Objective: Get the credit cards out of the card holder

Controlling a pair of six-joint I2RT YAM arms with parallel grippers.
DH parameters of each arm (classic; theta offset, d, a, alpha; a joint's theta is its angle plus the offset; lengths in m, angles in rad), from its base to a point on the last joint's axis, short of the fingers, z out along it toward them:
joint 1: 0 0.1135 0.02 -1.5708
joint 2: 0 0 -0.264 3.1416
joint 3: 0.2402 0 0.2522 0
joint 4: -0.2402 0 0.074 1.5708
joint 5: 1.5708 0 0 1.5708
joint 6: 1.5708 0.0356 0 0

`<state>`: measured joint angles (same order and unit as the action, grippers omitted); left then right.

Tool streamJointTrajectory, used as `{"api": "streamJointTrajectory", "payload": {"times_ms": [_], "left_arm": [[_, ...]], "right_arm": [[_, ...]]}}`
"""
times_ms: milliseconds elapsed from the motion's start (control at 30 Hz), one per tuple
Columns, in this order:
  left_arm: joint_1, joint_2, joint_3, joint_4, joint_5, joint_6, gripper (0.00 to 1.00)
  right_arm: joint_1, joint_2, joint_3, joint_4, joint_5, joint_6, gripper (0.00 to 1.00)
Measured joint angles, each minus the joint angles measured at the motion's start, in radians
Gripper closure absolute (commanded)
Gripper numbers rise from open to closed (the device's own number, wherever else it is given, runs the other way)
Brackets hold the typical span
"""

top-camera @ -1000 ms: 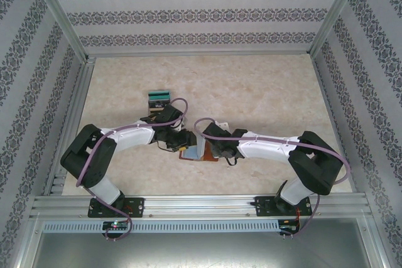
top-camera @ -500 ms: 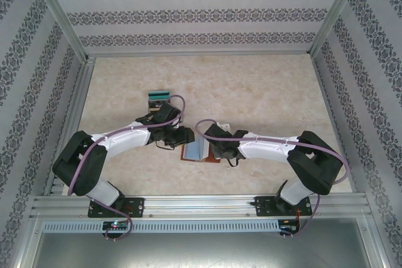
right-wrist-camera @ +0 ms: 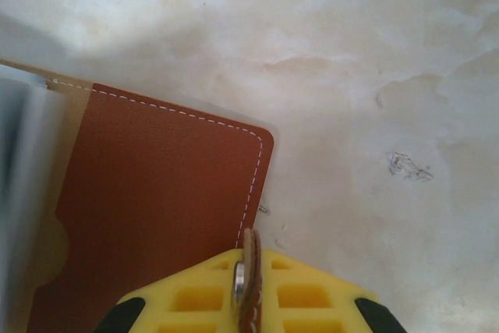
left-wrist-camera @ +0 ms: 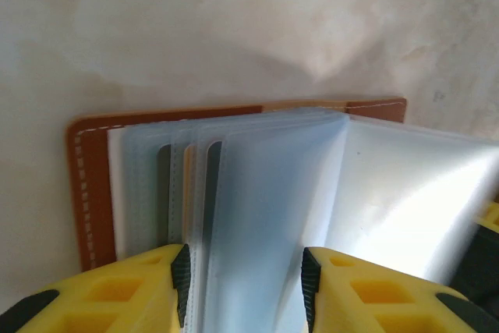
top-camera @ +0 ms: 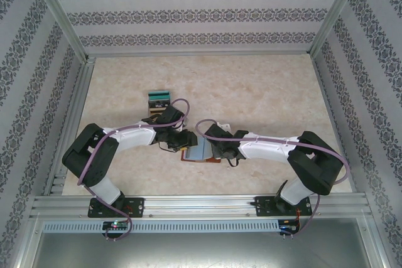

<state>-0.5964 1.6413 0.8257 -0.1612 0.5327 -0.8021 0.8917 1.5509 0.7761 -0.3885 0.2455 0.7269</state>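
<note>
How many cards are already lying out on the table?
2 for sure: a teal card and a black card, overlapping, beyond the left gripper. A tan sliver beside that gripper may be a third, partly hidden.

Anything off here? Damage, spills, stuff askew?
Nothing damaged or spilled. The brown leather card holder lies open, its translucent plastic sleeves fanned up between the left hand's open fingers. The right hand pinches its snap tab. Only oddity: a small scuff on the marble-look table.

One card holder (right-wrist-camera: 156,193); two end effectors (left-wrist-camera: 243,286) (right-wrist-camera: 248,294); credit cards (top-camera: 159,100), count unclear.
</note>
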Motion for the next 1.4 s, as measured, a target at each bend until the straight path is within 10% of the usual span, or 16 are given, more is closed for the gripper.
{"api": "streamJointTrajectory", "payload": {"times_ms": [367, 933, 1400], "left_arm": [[-0.01, 0.0, -0.014, 0.116, 0.1, -0.034, 0.34], [-0.013, 0.001, -0.014, 0.162, 0.148, -0.04, 0.33], [-0.012, -0.034, -0.014, 0.103, 0.056, -0.031, 0.36]], "right_arm": [[0.0, 0.0, -0.002, 0.008, -0.004, 0.003, 0.82], [-0.052, -0.166, -0.091, 0.037, -0.031, 0.056, 0.5], [-0.064, -0.351, -0.155, 0.147, -0.153, 0.15, 0.79]]}}
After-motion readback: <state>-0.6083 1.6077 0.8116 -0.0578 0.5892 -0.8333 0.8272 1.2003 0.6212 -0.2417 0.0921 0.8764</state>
